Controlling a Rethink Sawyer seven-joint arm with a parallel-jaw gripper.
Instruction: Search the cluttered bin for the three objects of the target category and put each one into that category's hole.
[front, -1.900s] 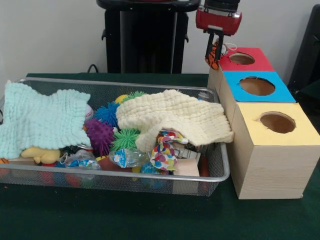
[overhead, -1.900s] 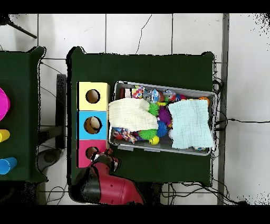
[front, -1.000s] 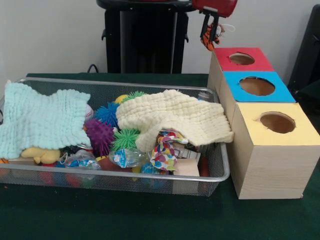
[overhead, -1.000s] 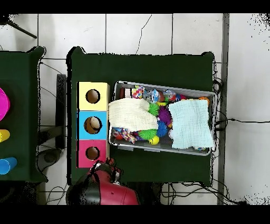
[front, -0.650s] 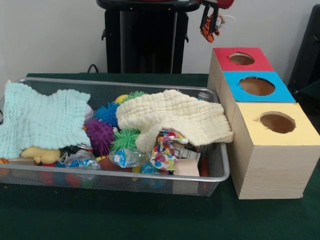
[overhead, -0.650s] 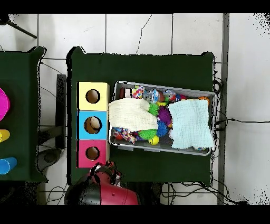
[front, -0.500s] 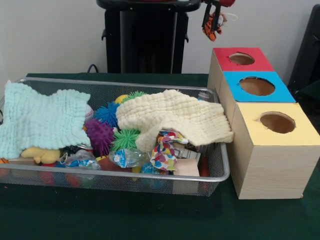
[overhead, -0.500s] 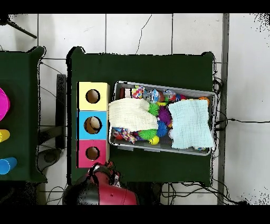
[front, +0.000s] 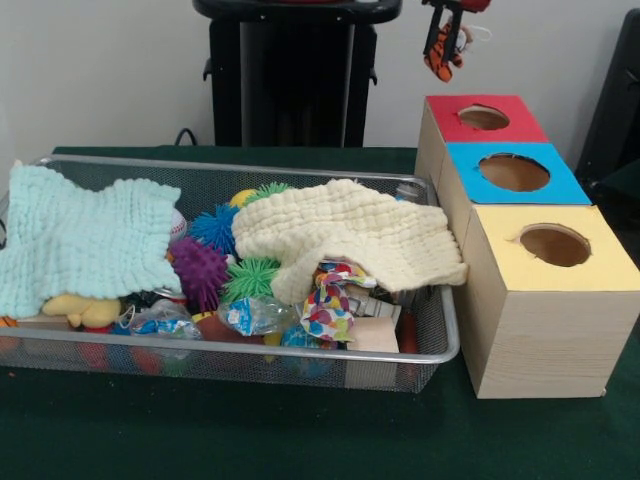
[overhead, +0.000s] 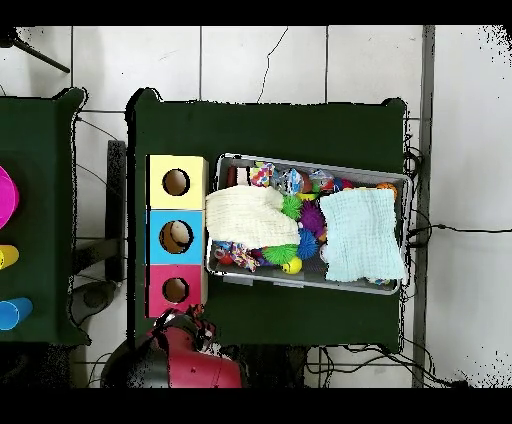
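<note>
The striped orange plush (front: 443, 45) hangs high above the table, pinched between the fingers of the gripper (front: 447, 22), which only just shows at the top edge of the front view. It dangles behind and a little to the bin side of the red-topped box, not yet over the hole (front: 484, 117).

To do this well, I'd say the arm should carry the toy sideways until it sits squarely over that round opening, then come down close before letting go; the plush swings loosely, so dropping it from this height could bounce it off the red rim or into the blue-topped hole (front: 514, 171) next door.

The cluttered bin (front: 300, 358) sits beside the boxes, with a yellow plush (front: 82, 309) peeking from under the pale green cloth (front: 80, 238) at its near corner. A cream cloth (front: 350, 235) lies at the other end, beside the spiky balls (front: 198, 272) and wrappers.

Compared with about a second ago, the toy is a little higher: then it hung right at the back corner of the red box, and since then it has risen and drifted slightly towards the hole's side, while the bin's contents look unchanged
</note>
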